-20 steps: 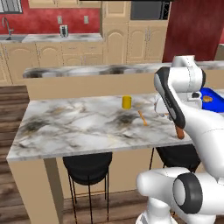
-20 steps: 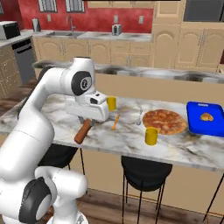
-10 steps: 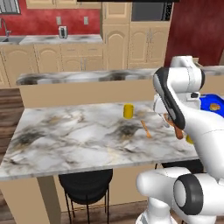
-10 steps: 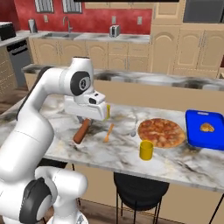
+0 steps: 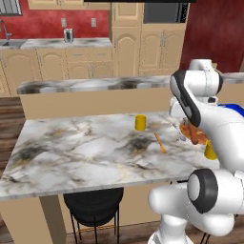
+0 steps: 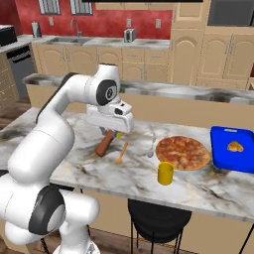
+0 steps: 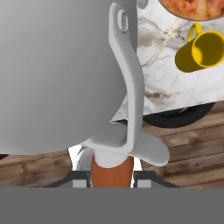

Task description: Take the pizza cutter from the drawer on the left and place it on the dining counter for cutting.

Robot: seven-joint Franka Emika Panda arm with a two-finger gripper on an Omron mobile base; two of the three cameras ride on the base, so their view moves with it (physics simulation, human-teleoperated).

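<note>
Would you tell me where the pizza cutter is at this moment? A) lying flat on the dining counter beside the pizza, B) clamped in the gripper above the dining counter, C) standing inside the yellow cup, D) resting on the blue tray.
B: the pizza cutter hangs by its reddish-brown handle from the gripper, over the dining counter rather than lying on it.

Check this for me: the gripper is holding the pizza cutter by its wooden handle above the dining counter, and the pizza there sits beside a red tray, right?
Not quite. The tray is blue, not red, as the right base view shows. The rest holds: the gripper is shut on the pizza cutter by its reddish-brown handle above the dining counter, and the pizza lies beside that tray.
</note>
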